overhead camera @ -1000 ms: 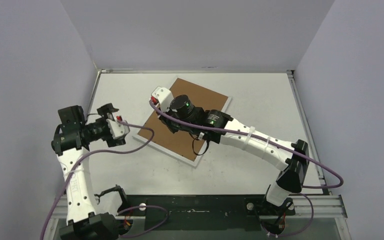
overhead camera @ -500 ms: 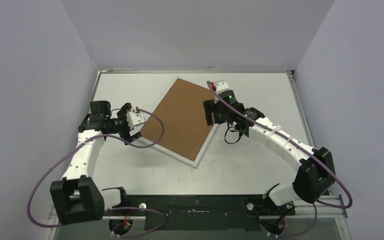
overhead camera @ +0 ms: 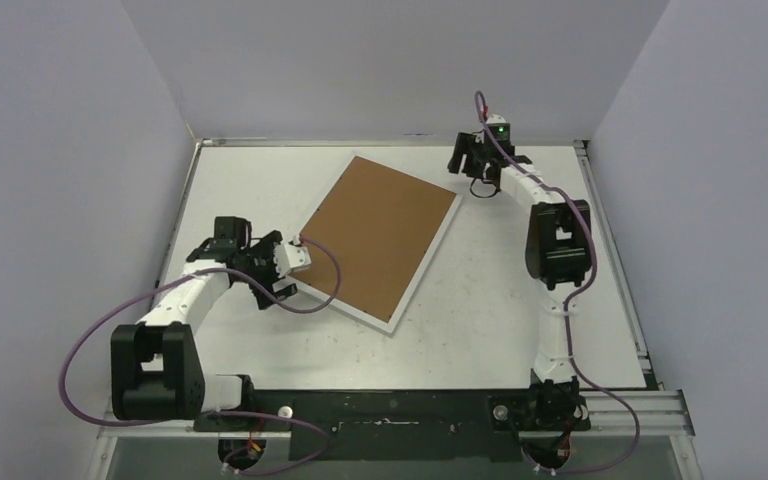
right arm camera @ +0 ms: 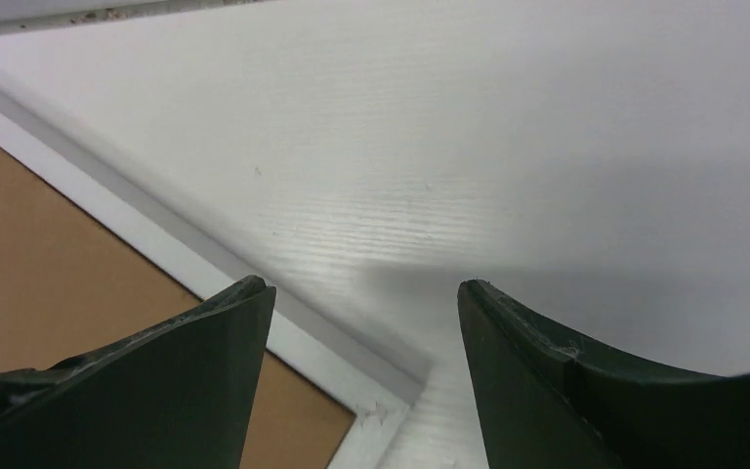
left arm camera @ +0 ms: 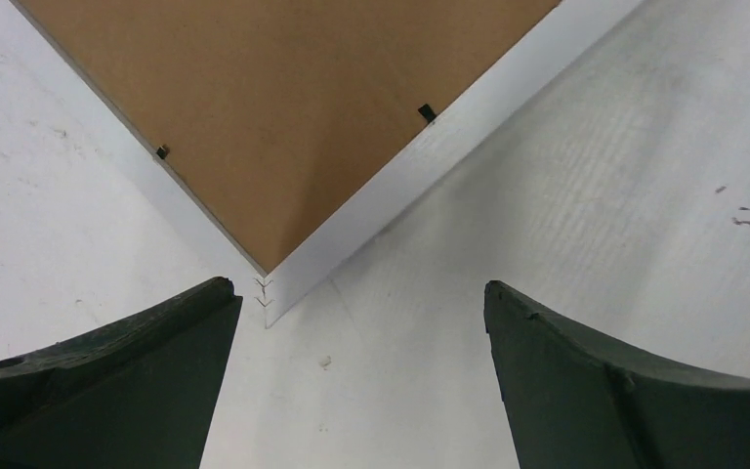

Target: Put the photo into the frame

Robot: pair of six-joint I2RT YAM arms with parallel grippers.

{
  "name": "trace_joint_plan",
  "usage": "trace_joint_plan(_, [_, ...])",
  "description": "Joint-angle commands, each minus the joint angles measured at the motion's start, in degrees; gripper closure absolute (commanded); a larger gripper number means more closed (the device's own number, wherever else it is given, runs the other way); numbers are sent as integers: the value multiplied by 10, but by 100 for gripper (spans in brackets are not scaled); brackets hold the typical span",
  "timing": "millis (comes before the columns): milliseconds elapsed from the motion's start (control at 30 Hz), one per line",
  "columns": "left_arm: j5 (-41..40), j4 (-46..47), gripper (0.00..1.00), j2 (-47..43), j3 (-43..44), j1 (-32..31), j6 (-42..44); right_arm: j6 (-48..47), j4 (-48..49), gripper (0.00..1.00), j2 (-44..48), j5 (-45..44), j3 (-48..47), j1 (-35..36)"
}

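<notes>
The white frame (overhead camera: pixel 426 263) lies face down and turned at an angle in the middle of the table, its brown backing board (overhead camera: pixel 375 230) filling it. The photo is hidden. My left gripper (overhead camera: pixel 282 280) is open just off the frame's left corner; in the left wrist view that frame corner (left arm camera: pixel 371 191) points into the gap, close to the left finger of the gripper (left arm camera: pixel 361 288). My right gripper (overhead camera: pixel 465 165) is open near the frame's far right corner; its wrist view shows the frame corner (right arm camera: pixel 317 342) below the empty gripper (right arm camera: pixel 363 285).
Two small black tabs (left arm camera: pixel 427 114) sit at the backing board's (left arm camera: pixel 283 107) edges. The table's back rail (overhead camera: pixel 390 142) runs close behind the right gripper. Grey walls stand on three sides. Purple cables trail from both arms.
The right arm has swung from above the backing board to the far right corner and opened. The left arm has reached in and come down to the frame's left corner.
</notes>
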State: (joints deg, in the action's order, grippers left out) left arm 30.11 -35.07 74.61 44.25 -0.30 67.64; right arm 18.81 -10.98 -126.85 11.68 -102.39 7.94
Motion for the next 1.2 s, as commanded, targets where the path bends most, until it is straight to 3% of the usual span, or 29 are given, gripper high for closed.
trace_joint_plan(0, [-80,69,4,52,25,-16,-48,5,-2,30,-74,46,-100,13])
trace_joint_plan(267, [-176,160,3,123,4,-34,-121,30,25,33,-134,120,-104,16])
trace_joint_plan(367, [-188,167,4,153,19,-34,-157,20,42,35,-79,119,1,36])
trace_joint_plan(500, [-195,175,4,189,44,-33,-204,18,98,36,58,75,201,67])
trace_joint_plan(700, [-211,182,4,244,98,-23,-267,79,155,38,255,25,453,117])
trace_joint_plan(900, [-137,81,4,287,228,37,-348,141,134,39,380,22,588,230])
trace_joint_plan(1000, [-82,-4,4,295,298,78,-371,155,105,38,435,24,616,231])
trace_joint_plan(1167, [9,-128,4,312,385,146,-397,98,29,36,450,-4,546,177])
